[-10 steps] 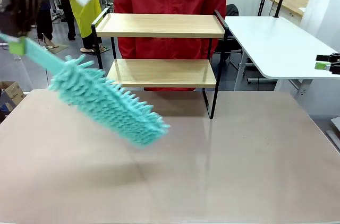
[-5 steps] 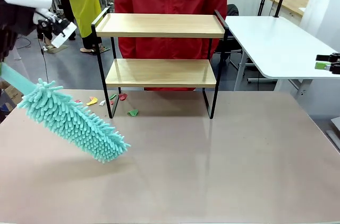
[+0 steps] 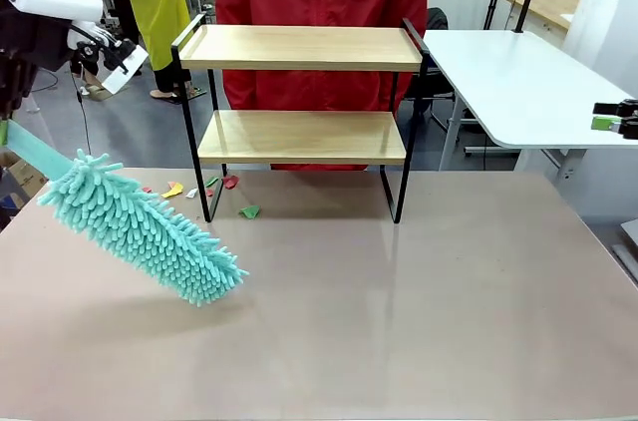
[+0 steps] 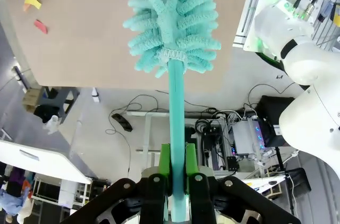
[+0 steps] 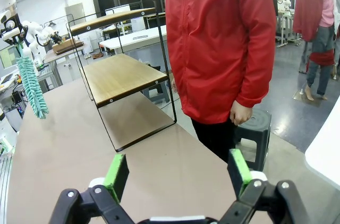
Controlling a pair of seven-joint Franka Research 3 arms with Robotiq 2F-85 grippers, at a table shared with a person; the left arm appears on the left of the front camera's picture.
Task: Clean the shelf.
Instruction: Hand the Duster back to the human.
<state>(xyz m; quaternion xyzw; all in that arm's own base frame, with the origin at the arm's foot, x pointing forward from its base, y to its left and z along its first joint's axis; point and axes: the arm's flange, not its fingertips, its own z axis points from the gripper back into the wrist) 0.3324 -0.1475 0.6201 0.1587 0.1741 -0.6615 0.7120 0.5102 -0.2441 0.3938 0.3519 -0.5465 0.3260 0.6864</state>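
Front view faces the shelf (image 3: 299, 92) squarely; right wrist view sees it (image 5: 125, 72) sidelong.

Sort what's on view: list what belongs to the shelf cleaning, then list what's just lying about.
Belongs to the job:
- shelf
- teal duster, clamped in the left gripper
- coloured scraps on the table by the shelf's left leg

Just about:
- right gripper, open and idle
- white side table
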